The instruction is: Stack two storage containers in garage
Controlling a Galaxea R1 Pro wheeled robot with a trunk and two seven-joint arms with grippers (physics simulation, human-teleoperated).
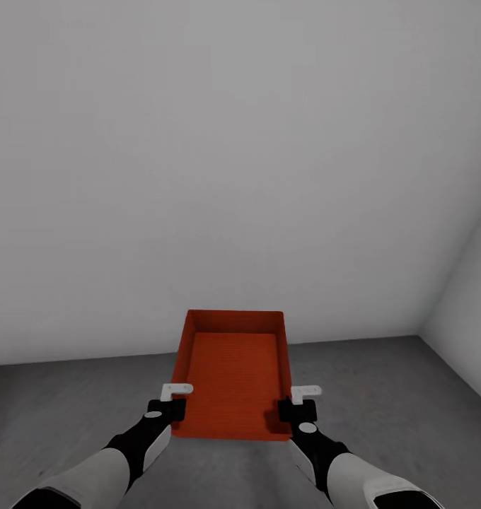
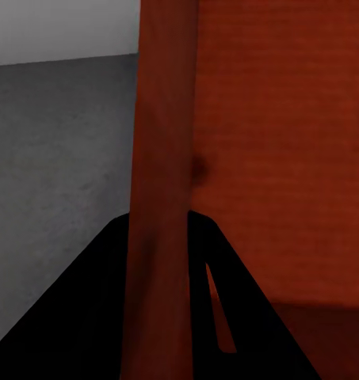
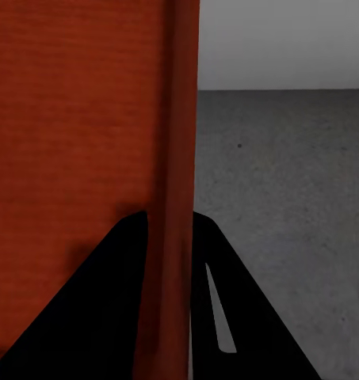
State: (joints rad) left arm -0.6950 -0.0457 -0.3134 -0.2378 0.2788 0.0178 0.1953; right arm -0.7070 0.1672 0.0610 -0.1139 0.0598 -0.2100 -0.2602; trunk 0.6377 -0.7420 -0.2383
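- The left hand (image 1: 171,400) is clamped on the left side wall of the storage container (image 1: 233,375), near its closest corner. In the left wrist view the wall's rim (image 2: 159,198) runs straight between the two dark fingers (image 2: 92,317), one inside the bin and one outside.
- The right hand (image 1: 301,401) grips the opposite side wall the same way. The right wrist view shows that wall (image 3: 173,198) pinched between its fingers (image 3: 108,317).
- The container hangs between the two hands, open side up and roughly level, above the floor (image 1: 71,396) of the garage. It faces a plain white-grey wall (image 1: 233,177), with a corner of the room off to the right.
- The bin looks stiff: its straight walls show no bowing under the pinch. It is empty, so I judge it light enough for this two-sided hold.
- The walls seem smooth and thin, so a hold at the rim could slip or let the far end dip. Gripping both side walls at matching points keeps it balanced, which will matter when it is lowered.
- Whether the container's base touches the floor or hangs clear is hard to tell from above.
- The second container, and any spot already prepared for stacking, cannot be judged from here.
- The fingertips themselves are visible on either side of the walls in the wrist views.
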